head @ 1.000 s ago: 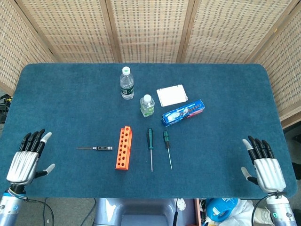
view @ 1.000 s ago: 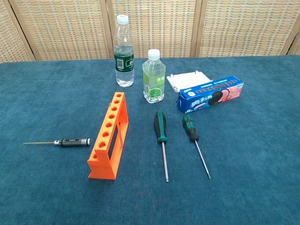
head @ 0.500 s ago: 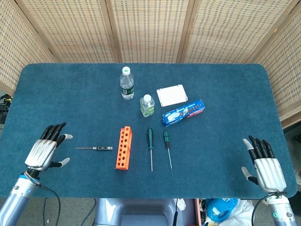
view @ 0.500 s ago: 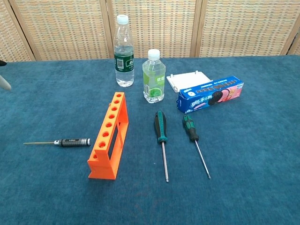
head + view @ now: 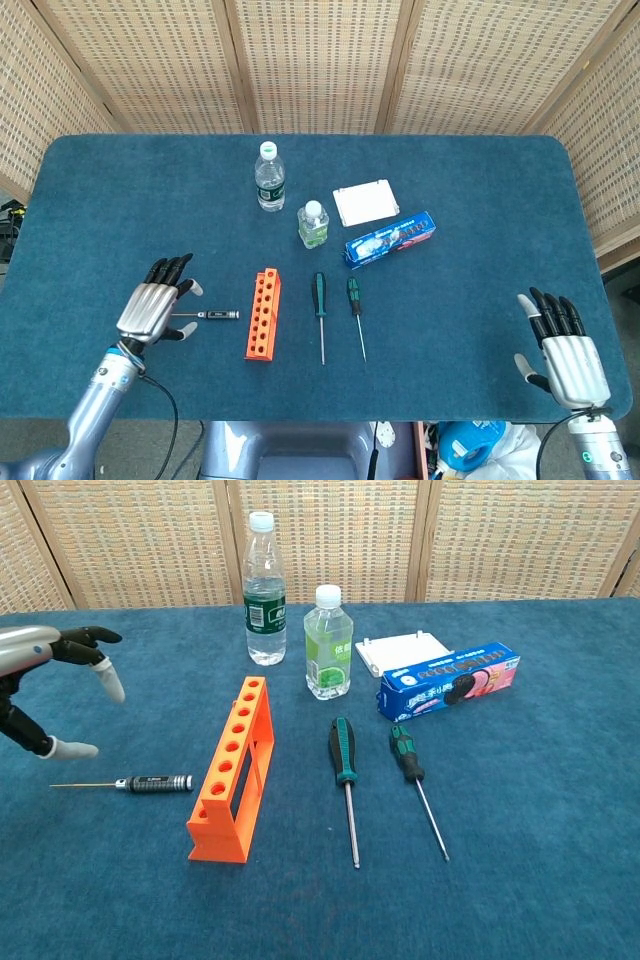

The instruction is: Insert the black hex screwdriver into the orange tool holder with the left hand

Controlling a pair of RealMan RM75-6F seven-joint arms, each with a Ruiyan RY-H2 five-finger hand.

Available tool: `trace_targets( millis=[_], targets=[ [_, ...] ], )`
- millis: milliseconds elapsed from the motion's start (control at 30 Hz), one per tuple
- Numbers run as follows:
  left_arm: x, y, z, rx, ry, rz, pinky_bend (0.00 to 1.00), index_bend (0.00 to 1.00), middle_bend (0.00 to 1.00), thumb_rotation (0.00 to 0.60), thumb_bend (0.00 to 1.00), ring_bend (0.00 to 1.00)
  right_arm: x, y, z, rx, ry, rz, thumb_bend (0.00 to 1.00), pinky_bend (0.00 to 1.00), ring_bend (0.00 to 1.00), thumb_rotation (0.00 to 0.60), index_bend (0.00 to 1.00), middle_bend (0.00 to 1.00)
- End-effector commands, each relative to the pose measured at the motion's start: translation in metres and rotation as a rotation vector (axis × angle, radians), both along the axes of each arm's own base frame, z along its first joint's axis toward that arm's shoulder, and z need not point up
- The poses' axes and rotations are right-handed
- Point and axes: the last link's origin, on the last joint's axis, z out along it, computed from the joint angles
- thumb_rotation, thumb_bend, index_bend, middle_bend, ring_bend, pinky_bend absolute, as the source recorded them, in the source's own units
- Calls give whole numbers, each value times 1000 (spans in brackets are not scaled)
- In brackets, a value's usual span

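light: bright, even | shadows: faint, soft | glare: none | focus: sharp both views

Matt, napped dark-blue cloth table cover (image 5: 480, 200); smooth orange plastic tool holder (image 5: 233, 770); black knurled-handled hex screwdriver (image 5: 150, 783) with thin metal shaft; clear glossy plastic water bottle (image 5: 265, 590); woven cane screen panels (image 5: 310, 60).

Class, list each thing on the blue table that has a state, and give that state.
Black hex screwdriver: lying flat, untouched.
Orange tool holder: upright, holes empty.
Tall water bottle: upright, capped.
Short bottle: upright, capped.
Left hand: open, above screwdriver.
Right hand: open.
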Motion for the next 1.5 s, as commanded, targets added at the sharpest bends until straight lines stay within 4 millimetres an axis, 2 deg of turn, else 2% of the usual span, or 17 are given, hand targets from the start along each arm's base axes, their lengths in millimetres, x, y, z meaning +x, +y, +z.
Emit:
trace_targets(
  millis=[33, 467, 1000, 1500],
  targets=[
    [10, 4, -14, -15, 5, -1, 0, 392, 0, 600, 235, 0, 0, 0, 0, 0, -2, 0, 281, 0, 0, 600, 0, 0],
    [20, 14, -51, -57, 75, 23, 0, 431, 0, 600, 253, 0, -3, -1, 4, -4, -17, -12, 281, 0, 0, 600, 0, 0],
    [16, 27, -65, -57, 128, 63, 0, 444, 0, 600, 276, 0, -4, -2, 6, -4, -29, -13, 281, 0, 0, 600, 0, 0],
    [12, 30, -80, -78, 155, 100, 0, 455, 0, 600, 282, 0, -4, -1, 7, -7, -33, -12, 280, 0, 0, 600, 0, 0]
  ],
)
